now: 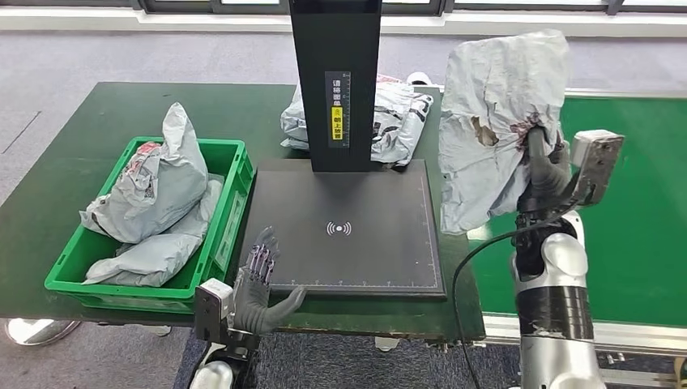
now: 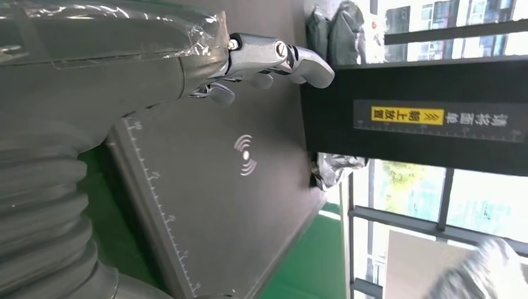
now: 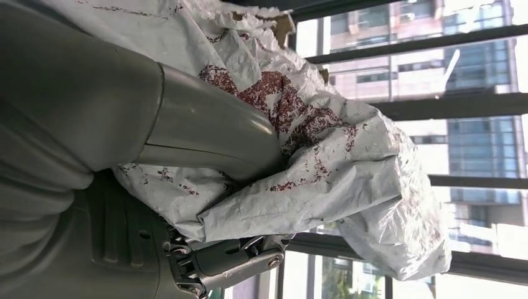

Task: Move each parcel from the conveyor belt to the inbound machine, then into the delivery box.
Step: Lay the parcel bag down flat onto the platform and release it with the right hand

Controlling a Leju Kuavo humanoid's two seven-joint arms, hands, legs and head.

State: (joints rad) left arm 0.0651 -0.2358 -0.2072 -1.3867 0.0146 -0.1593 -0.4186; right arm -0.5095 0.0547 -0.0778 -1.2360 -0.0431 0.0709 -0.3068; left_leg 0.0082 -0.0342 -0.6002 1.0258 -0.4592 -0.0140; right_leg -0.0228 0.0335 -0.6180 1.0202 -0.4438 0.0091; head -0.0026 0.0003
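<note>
My right hand (image 1: 544,172) grips a crumpled grey parcel (image 1: 496,121) and holds it up in the air, between the conveyor belt (image 1: 640,203) and the black scanner plate (image 1: 344,228) of the inbound machine. In the right wrist view the thumb (image 3: 205,128) presses into the parcel (image 3: 324,156), which carries red print. My left hand (image 1: 258,282) rests open at the plate's near left corner, holding nothing; its fingers (image 2: 274,56) reach over the plate (image 2: 224,205). The green delivery box (image 1: 231,166) on the left holds two grey parcels (image 1: 154,190).
The machine's black post (image 1: 336,77) rises behind the plate, with another grey parcel (image 1: 397,117) lying behind it. The dark green table (image 1: 73,154) carries the box and the machine. Grey carpet surrounds the table.
</note>
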